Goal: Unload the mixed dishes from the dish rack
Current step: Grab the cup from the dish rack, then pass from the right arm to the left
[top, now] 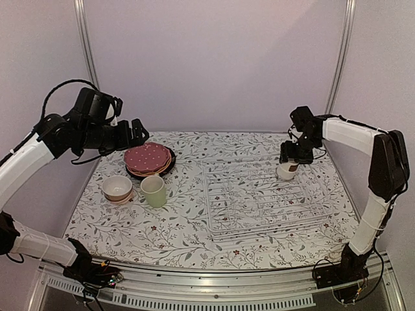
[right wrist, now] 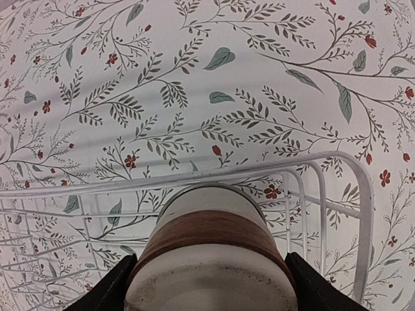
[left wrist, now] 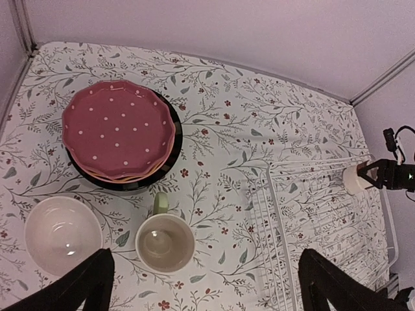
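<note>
**On the flowered surface: rack nearly bare, one small cup left in it**

Across the whole scene lies the surface (top: 181, 240), covered by a white cloth printed with leafy twigs and small red flowers. On its right half sits the low rectangular white wire dish rack (top: 259, 207). Left of the rack, toward the far edge, stands a stack of round plates. The maroon plate with white dots (top: 148, 157) lies on top, thin orange and pink rims show beneath it, and a dark-rimmed plate (left wrist: 130, 184) lies at the bottom. Nearer than the stack, a pale tan round bowl (top: 117, 187) stands upright on the cloth. Just to its right, not touching it, is the pale green handled cup (top: 154, 191), also upright.

The small grey-white cup with a brown band (top: 286, 171) is inside the rack at its far right corner, close to the curved corner wire.

The right pincer (top: 292, 159) reaches down over this cup, with one dark finger (right wrist: 113, 288) close at each side. The fingers press on it. The left pincer (top: 139, 133) hangs above the plate stack, spread wide and holding nothing.
</note>
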